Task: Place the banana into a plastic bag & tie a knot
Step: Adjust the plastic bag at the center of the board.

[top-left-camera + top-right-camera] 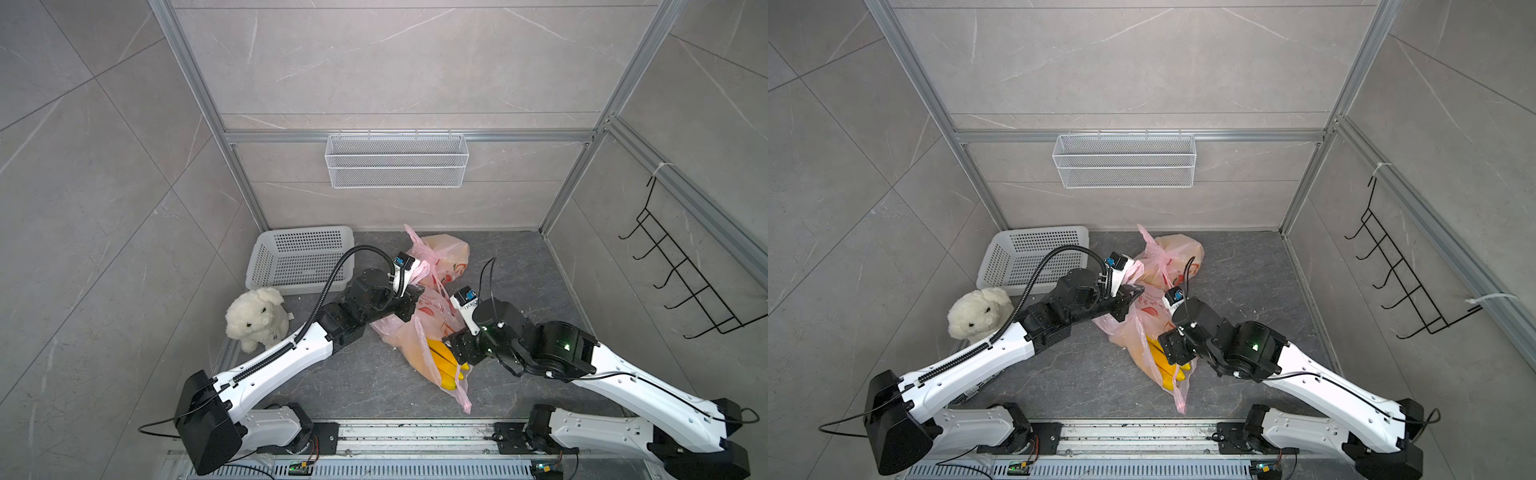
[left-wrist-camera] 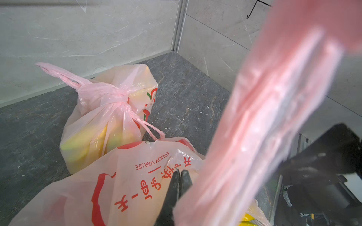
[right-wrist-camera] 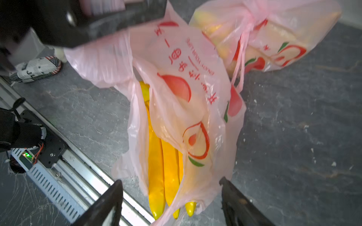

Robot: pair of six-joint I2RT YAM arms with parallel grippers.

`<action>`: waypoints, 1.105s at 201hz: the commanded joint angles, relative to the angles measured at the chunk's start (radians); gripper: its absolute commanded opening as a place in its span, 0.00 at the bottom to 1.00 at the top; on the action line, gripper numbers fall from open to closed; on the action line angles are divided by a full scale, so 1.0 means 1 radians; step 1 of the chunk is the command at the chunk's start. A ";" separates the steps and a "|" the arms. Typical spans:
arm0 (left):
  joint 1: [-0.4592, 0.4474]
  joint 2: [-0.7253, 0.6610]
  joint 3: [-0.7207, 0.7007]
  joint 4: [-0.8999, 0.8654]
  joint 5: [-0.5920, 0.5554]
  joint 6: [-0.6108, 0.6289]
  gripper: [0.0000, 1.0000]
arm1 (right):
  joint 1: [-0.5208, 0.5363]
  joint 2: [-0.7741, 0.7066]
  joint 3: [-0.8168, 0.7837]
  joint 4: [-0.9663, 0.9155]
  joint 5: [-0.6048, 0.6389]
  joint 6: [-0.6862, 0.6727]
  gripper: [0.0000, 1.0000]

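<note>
Stone floor (image 1: 540, 270): bag (image 1: 432, 316) centre (basket (image 1: 299, 257) far-L corner)

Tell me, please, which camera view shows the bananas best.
The right wrist view: the bananas fill its middle, close up, yellow lengths clear inside the open bag. Both top views show the bananas small, partly behind the right arm. The left wrist view catches only a yellow sliver.
</note>
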 commanded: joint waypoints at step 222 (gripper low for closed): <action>0.024 0.003 0.054 -0.019 -0.062 -0.032 0.00 | 0.630 0.185 0.026 -0.204 0.255 0.622 0.87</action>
